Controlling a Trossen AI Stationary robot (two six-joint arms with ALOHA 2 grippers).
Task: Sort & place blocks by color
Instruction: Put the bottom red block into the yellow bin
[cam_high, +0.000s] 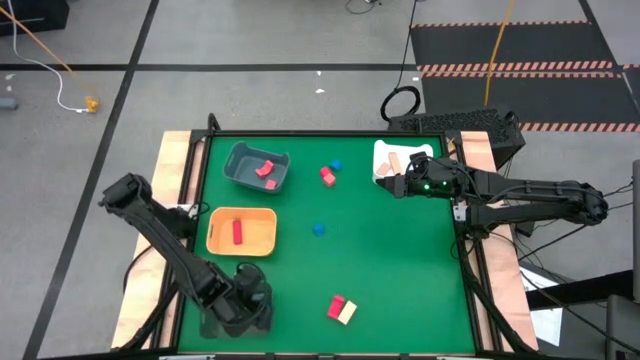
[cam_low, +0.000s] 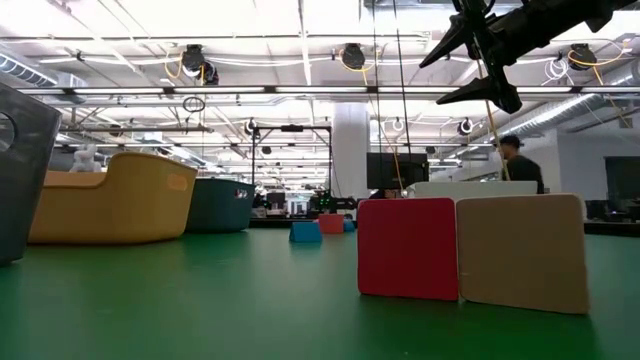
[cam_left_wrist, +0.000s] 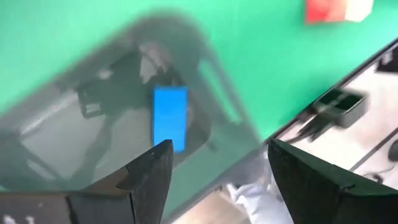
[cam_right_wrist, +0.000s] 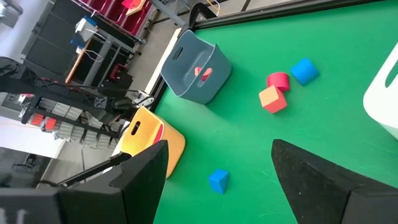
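Note:
My left gripper hovers open at the near-left corner, over a grey tray in which a blue block lies. My right gripper hangs open and raised by the white tray, which holds two tan blocks. On the green table lie two red blocks beside a blue one, a lone blue block, and a red block touching a cream one. In the low view this pair stands close, red and cream.
A second grey tray at the far left holds red blocks. An orange tray holds one red block. The table's front right side shows bare green. A person stands in the room beyond the table.

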